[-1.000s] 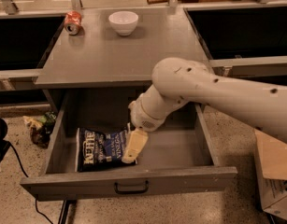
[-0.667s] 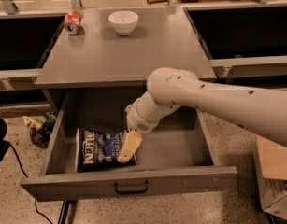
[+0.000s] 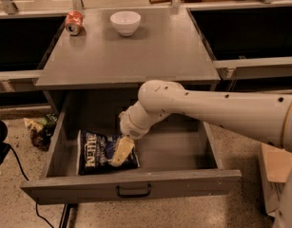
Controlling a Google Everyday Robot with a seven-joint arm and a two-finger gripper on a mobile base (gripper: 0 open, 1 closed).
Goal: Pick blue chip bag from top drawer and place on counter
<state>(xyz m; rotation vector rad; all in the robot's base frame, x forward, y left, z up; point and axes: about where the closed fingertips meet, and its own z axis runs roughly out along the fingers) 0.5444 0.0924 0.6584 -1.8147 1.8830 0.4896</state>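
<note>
The blue chip bag (image 3: 99,153) lies flat in the left half of the open top drawer (image 3: 131,185), white lettering facing up. My gripper (image 3: 121,153) reaches down into the drawer from the right, and its pale fingers rest on the bag's right part. The drawer's front panel carries a dark curved handle (image 3: 133,191). The counter (image 3: 136,51) is the grey tabletop above the drawer.
A red crushed soda can (image 3: 73,22) and a white bowl (image 3: 125,22) stand at the counter's far edge. Crumpled litter (image 3: 38,129) lies on the speckled floor left of the drawer. A cardboard box (image 3: 278,175) stands at the right.
My arm has moved left inside the drawer, and the gripper now sits over the bag's right part rather than at its edge. The bag has not moved.
</note>
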